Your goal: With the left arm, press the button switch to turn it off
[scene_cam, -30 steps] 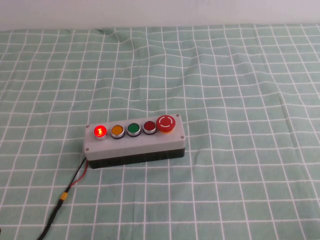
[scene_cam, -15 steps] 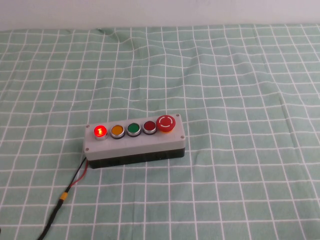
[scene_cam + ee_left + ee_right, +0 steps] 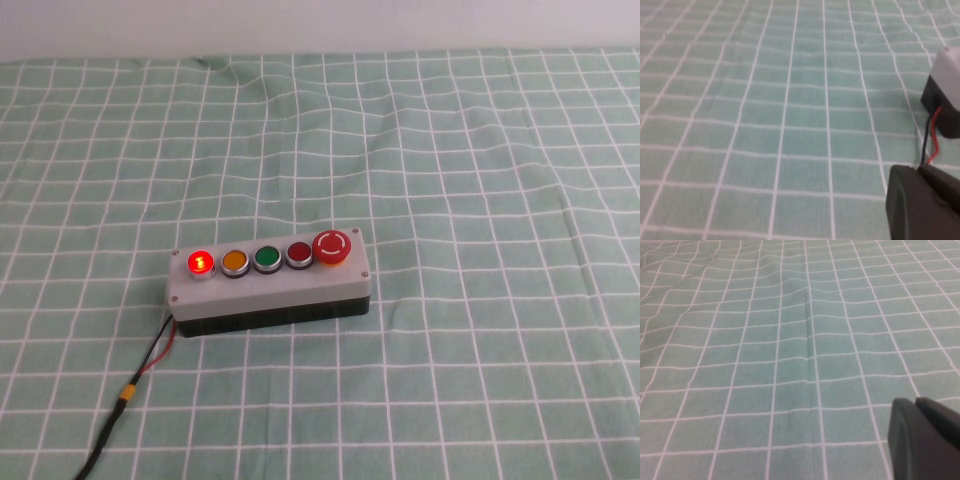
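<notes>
A grey box (image 3: 270, 278) lies on the green checked cloth (image 3: 480, 180), a little left of centre and towards the near side. Five buttons run along its top. The switch (image 3: 201, 263) sits at the left end and glows red, just beside the orange button (image 3: 235, 262); then come a green button (image 3: 267, 259), a dark red button (image 3: 299, 254) and the big stop button (image 3: 332, 247) at the right end. Red and black wires (image 3: 150, 368) trail from the box's left end towards the near edge.

The left gripper (image 3: 922, 202) hangs low over the cloth, near the box's wired end; it is shut and empty. The right gripper (image 3: 922, 437) hangs over bare cloth; it is likewise shut and empty. Neither arm appears in the high view.
</notes>
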`<control>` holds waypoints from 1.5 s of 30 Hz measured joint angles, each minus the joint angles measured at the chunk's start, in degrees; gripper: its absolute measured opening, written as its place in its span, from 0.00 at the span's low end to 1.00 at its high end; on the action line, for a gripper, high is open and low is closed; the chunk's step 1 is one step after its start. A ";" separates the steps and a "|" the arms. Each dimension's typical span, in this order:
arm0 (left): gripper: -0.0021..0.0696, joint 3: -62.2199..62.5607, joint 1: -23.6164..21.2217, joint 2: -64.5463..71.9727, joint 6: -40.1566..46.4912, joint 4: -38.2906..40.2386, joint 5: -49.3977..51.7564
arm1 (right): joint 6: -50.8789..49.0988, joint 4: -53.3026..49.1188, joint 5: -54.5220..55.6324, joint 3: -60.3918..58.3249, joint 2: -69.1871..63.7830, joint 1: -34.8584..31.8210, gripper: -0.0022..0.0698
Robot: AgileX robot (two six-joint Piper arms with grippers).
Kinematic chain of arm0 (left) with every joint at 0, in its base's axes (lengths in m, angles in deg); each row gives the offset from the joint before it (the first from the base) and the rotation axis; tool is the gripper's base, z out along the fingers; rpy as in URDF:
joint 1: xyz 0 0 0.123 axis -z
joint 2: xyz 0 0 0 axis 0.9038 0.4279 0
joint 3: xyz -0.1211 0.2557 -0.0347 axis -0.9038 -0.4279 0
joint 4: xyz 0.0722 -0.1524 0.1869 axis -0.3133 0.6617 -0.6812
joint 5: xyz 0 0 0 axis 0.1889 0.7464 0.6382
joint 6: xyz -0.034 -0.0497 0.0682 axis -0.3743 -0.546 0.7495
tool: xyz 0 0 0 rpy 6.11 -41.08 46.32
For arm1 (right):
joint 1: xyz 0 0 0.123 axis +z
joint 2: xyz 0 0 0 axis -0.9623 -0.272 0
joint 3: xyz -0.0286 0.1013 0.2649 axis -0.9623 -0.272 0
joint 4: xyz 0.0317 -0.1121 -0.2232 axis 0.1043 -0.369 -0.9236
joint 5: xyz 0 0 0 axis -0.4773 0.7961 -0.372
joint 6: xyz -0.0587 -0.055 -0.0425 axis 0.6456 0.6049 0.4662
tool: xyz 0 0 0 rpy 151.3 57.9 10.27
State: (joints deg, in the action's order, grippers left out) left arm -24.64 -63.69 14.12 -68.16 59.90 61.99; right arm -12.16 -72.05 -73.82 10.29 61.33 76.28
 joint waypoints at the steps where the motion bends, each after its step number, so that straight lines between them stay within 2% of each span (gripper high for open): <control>1: 0.03 0.00 0.00 0.00 0.00 -0.28 -0.90 | 0.00 0.00 0.00 0.00 0.00 0.00 0.01; 8: 0.03 0.00 0.00 0.00 -3.97 2.32 -13.36 | 0.00 0.00 0.00 0.00 0.00 0.00 0.01; 16: 0.03 0.00 0.00 0.00 -17.20 4.95 -43.30 | 0.00 0.00 0.00 0.00 0.00 0.00 0.01; 19: 0.03 0.00 0.00 0.00 -19.70 4.95 -52.54 | 0.00 0.00 0.00 0.00 0.00 0.00 0.01; 22: 0.03 2.92 0.00 0.00 -21.24 4.95 -54.63 | 0.00 0.00 0.00 0.00 0.00 0.00 0.01; 26: 0.03 12.58 0.00 -0.13 -21.10 4.83 -48.34 | 0.00 0.00 0.00 0.00 0.00 0.00 0.01; 30: 0.03 25.04 0.00 0.89 -18.41 1.22 -35.77 | 0.00 0.00 0.00 0.00 0.00 0.00 0.01; 34: 0.03 37.66 0.00 7.42 -18.07 -2.41 -22.35 | 0.00 0.00 0.00 0.00 0.00 0.00 0.01; 40: 0.03 52.79 0.00 21.04 -17.84 -2.80 -3.45 | 0.00 0.00 0.00 0.00 0.00 0.00 0.01; 45: 0.03 58.14 0.00 29.02 -17.63 -4.81 -1.04 | 0.00 0.00 0.00 0.00 0.00 0.00 0.01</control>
State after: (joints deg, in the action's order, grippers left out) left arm 33.50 -63.69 43.15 -85.79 55.09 60.95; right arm -12.16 -72.05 -73.82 10.29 61.33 76.28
